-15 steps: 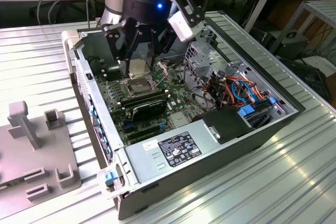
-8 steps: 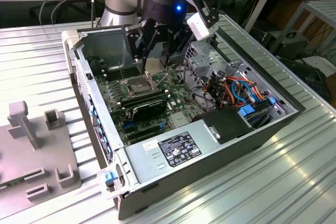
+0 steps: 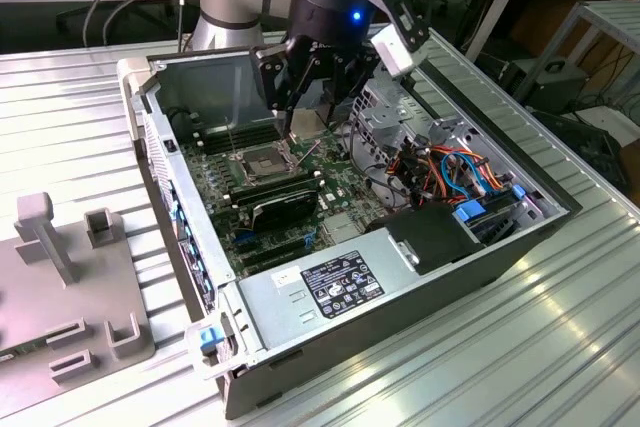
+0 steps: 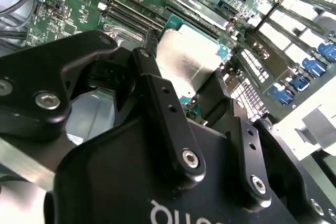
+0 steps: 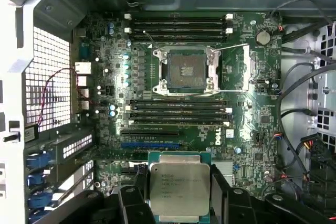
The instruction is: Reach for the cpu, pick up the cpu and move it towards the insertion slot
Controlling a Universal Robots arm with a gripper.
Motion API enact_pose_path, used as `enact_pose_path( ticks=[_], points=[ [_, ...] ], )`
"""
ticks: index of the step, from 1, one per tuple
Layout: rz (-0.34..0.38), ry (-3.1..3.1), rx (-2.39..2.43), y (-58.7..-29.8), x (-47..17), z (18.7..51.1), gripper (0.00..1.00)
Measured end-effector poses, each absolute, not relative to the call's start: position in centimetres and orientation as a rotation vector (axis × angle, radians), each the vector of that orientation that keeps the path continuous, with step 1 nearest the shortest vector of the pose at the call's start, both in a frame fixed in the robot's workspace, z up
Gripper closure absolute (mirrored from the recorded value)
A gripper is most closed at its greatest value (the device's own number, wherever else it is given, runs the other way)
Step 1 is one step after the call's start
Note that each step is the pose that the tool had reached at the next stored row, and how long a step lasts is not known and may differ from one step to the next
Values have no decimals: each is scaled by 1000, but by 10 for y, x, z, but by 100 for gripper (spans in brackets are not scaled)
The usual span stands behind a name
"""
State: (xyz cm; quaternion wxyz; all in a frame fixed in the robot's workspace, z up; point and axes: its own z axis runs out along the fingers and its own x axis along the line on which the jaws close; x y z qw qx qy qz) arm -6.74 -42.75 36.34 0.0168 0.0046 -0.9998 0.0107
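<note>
- In the exterior view, the gripper (image 3: 307,119) is seen in the upper middle of the frame, lowered into an open computer case (image 3: 480,257) that lies on a ribbed metal table (image 3: 560,347).
- The chip (image 3: 306,125) is held between the black fingers (image 3: 272,82), which are closed narrowly on its two opposite edges; its silvery top faces up and it is kept level above the green board (image 3: 215,192).
- In the first wrist view, the chip (image 5: 179,187) is seen at the lower middle of the frame, clamped between two dark fingers (image 5: 220,190).
- The socket (image 5: 186,72) is seen in the upper middle of that frame, with its dark square centre uncovered and its metal plate (image 5: 231,69) swung open beside it.
- Long black memory slots (image 5: 178,109) are seen between chip and socket, so the two are well apart.
- In the exterior view, the socket (image 3: 262,160) lies just below and to the left of the held chip.
- In the second wrist view, the chip (image 4: 190,61) is seen in the upper middle, beyond the black gripper links (image 4: 163,108).
- A grey fixture (image 3: 60,277) is seen at the exterior view's left edge.
</note>
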Motion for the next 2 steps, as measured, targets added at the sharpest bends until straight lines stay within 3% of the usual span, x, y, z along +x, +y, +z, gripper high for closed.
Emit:
enact_pose_path(
  ticks=[2],
  points=[
    [33,-3108,14,-427,-67,363,45]
  ],
)
